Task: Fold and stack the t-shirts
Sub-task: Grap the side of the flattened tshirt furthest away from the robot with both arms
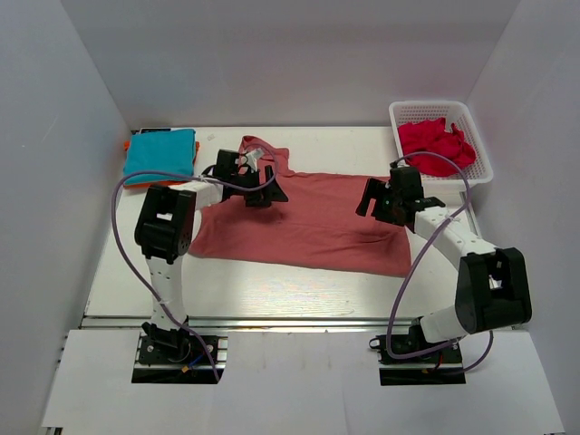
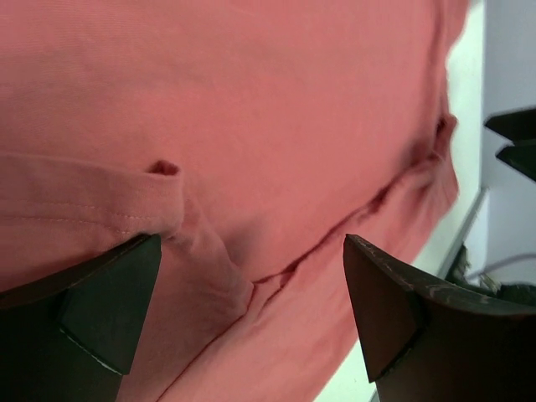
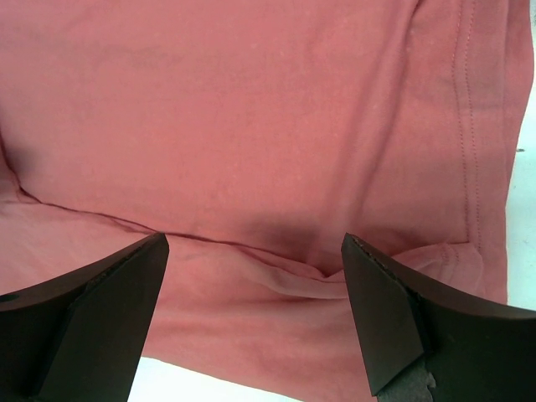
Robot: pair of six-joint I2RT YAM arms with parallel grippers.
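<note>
A salmon-pink t-shirt (image 1: 308, 222) lies spread on the white table, one sleeve reaching toward the back. My left gripper (image 1: 258, 192) hovers over its upper left part, open and empty; the left wrist view shows a folded seam of the shirt (image 2: 251, 285) between the fingers. My right gripper (image 1: 373, 201) hovers over the shirt's right edge, open and empty, above a crease (image 3: 276, 260). A folded teal t-shirt (image 1: 161, 154) lies at the back left on an orange one.
A white basket (image 1: 474, 122) at the back right holds crumpled red shirts (image 1: 435, 143). White walls close in the table on the left, back and right. Cables loop from both arms.
</note>
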